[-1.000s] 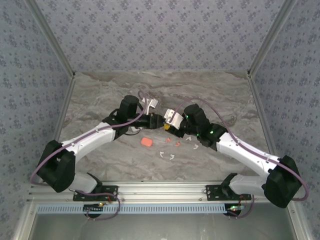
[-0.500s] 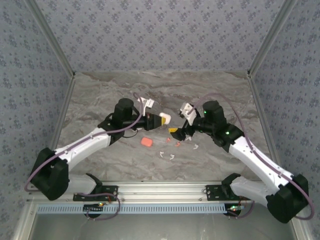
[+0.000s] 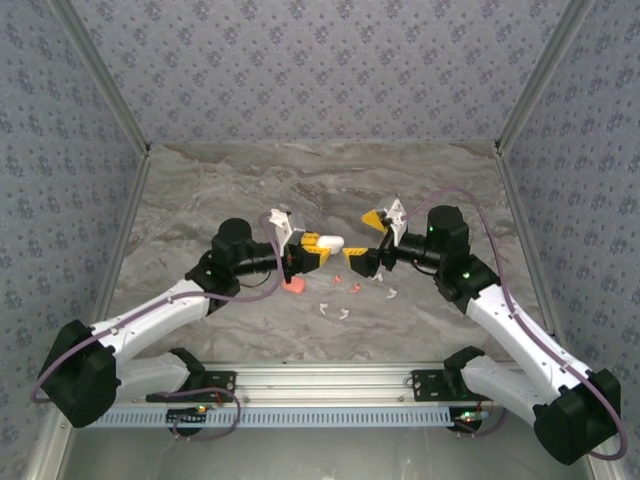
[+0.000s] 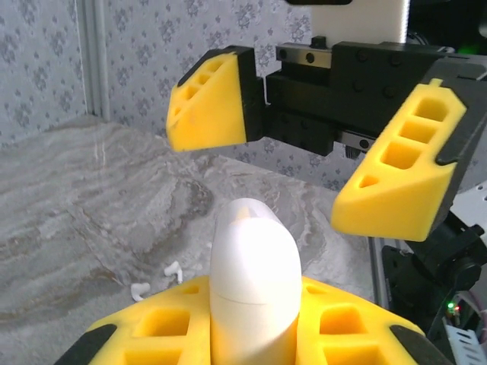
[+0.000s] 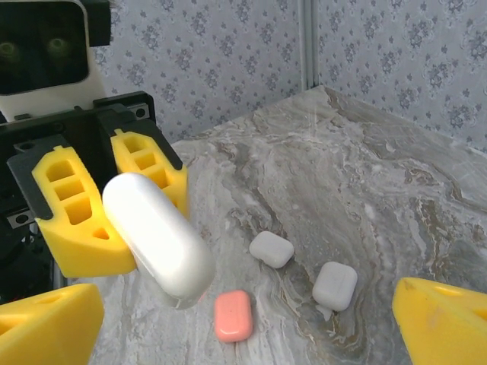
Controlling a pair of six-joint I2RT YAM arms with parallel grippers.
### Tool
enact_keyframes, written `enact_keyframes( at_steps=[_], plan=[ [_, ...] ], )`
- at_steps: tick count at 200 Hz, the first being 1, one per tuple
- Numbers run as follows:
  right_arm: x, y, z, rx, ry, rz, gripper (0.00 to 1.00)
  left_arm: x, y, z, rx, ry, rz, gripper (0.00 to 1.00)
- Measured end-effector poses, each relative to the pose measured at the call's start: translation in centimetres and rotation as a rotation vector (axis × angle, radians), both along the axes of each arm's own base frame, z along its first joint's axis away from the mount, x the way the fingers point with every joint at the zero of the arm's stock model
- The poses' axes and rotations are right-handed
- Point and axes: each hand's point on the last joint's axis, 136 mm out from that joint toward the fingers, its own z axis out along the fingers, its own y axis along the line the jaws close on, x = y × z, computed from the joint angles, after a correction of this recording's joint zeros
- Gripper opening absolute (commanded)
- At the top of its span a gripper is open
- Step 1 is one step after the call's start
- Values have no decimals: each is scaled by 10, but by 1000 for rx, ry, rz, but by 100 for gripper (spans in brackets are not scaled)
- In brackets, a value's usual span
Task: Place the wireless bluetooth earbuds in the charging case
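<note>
Top external: left tool (image 3: 308,248) clamped on closed white case (image 3: 331,242), mid-air; right tool (image 3: 362,240) apart, facing it. Loose earbuds (image 3: 323,308) lie on table (image 3: 200,190) just near of both. Probably light, slick, tiny: pinch across the stem.

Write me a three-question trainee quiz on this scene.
1. True or false: the left tool grips a white case.
2. The right tool is: A) open, B) shut on an earbud, C) shut on a cable.
3. In the right wrist view, how many cases lie on the table?
Key: 1 true. 2 A. 3 three: one pink case and two small white cases.
</note>
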Motion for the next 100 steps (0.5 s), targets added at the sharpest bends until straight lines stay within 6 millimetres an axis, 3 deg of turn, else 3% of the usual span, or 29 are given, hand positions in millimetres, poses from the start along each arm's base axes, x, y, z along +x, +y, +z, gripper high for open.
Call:
enact_keyframes(
  at_steps=[46,100],
  plan=[
    [3,13,-13,-21,36,28,100,-2,0,1,9,-51,-16,0],
    [10,16,-3,-23,24,23,100,-4,-1,0,19,-79,-30,0]
  ],
)
